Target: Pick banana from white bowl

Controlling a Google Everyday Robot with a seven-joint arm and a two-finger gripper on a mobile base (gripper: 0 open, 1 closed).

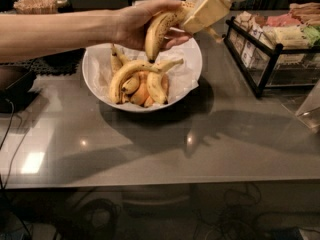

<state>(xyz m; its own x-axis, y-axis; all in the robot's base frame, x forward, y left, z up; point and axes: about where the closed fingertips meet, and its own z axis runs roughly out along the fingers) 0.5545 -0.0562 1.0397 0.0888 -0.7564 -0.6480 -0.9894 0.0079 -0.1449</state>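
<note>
Yellow spotted banana (155, 34) over the round white bowl (192, 54) meets the cream robot hand (200, 14); whether it grips, I cannot tell. Lifting step: next needs firm hold.

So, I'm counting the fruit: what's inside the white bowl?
Several bananas on white paper, with orange fruit beneath them; anything lower is covered. One more banana hangs above the white bowl, in a person's hand, the gripper at its stem.

A grey table (225, 149) is spread across the middle of the frame. A black rack (251, 59) filled with packets (280, 34) is set at the right edge. A woven basket (36, 4) is seen upper left, and a cable (7, 129) at the left edge. Oranges (142, 95) are seen left of centre. The gripper (200, 20) is found at the top, right of centre.
</note>
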